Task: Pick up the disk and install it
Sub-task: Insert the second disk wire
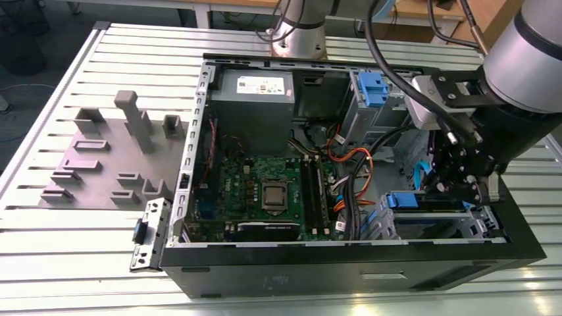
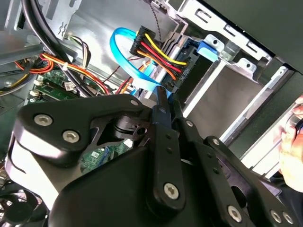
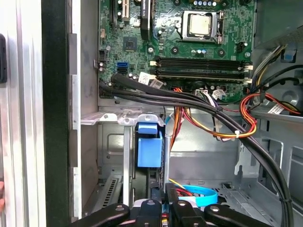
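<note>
The disk stands on edge in the drive cage (image 1: pixel 487 220) at the open computer case's corner, at the exterior view's right. Its bright blue bracket (image 1: pixel 406 199) (image 3: pixel 149 146) (image 2: pixel 208 47) marks the end away from me. My gripper (image 1: pixel 449 194) (image 2: pixel 169 101) (image 3: pixel 164 208) reaches down into the cage at the disk's other end. The fingers (image 2: pixel 160 113) stand close together, with a thin strip of blue pinched between their tips. Just beyond the tips, a yellow, red and black power plug (image 2: pixel 158 52) and a light blue flat cable (image 2: pixel 124 52) sit against the disk's end.
The green motherboard (image 1: pixel 263 184) fills the case floor, and a grey power-supply box (image 1: pixel 255 89) sits at the back. A second blue bracket (image 1: pixel 373 89) is in the upper bay. Thick black cables (image 3: pixel 189 99) cross the case. A grey fixture (image 1: pixel 114 151) lies outside. A hand (image 2: pixel 289 142) is near the case wall.
</note>
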`<state>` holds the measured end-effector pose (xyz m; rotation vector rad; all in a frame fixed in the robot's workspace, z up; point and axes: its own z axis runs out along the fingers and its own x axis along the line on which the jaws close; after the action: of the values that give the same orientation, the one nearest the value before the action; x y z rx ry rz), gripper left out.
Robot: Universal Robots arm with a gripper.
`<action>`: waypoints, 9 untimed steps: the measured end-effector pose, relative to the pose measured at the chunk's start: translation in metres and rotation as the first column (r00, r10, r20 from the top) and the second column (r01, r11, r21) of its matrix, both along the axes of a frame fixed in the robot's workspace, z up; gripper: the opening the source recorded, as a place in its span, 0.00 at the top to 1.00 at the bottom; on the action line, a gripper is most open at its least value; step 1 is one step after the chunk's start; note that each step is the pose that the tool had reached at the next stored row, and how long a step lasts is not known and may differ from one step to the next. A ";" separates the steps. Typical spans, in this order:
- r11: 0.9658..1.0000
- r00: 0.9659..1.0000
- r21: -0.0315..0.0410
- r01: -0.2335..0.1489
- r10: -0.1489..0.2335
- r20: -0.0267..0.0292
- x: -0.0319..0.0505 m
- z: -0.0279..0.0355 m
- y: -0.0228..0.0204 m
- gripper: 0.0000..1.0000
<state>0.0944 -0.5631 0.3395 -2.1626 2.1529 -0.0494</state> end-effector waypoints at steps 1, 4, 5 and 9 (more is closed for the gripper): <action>1.000 1.000 0.001 0.000 0.000 0.002 -0.0003 -0.0005 -0.0006 0.84; 1.000 1.000 0.003 0.000 0.000 0.011 -0.0015 -0.0015 -0.0018 0.84; 1.000 1.000 0.004 0.000 0.000 0.013 -0.0021 -0.0017 -0.0020 0.84; 1.000 1.000 0.005 0.000 0.000 0.020 -0.0044 -0.0025 -0.0027 0.84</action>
<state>0.0899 -0.5659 0.3370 -2.1507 2.1401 -0.0652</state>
